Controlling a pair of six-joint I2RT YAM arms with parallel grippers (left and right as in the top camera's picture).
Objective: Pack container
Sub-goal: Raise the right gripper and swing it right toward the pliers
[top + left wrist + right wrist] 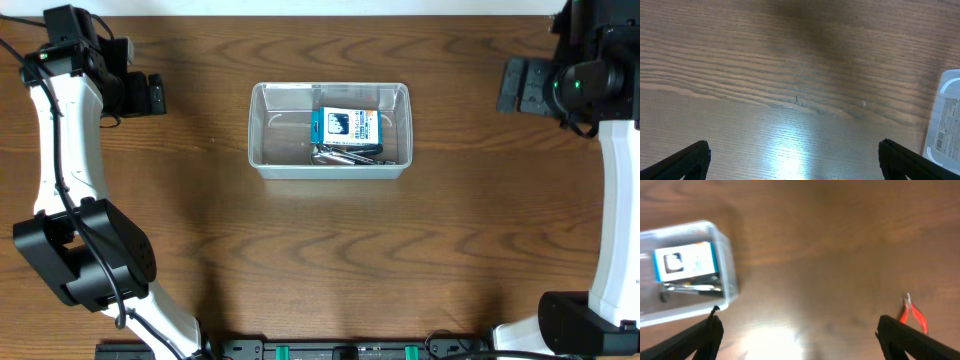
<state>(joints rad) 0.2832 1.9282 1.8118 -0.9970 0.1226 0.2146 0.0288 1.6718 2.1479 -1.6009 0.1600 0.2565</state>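
The clear plastic container [283, 128] stands mid-table, a little toward the far side. In it lie a blue-and-white box [347, 125] and some metal hand tools [346, 153]. My left gripper [156, 95] hovers at the far left, open, with only bare wood between its fingers [692, 159]; the container's corner [946, 117] shows at the right edge of the left wrist view. My right gripper [511, 86] hovers at the far right, open and holding nothing. The right wrist view shows the container [725, 262] at left, with the box [685, 260] and tools [690, 286] inside.
A small pair of red-handled pliers [913, 315] lies on the wood by my right gripper's [800, 341] right finger [917, 342]; the overhead view does not show it. Both arm bases sit along the near table edge.
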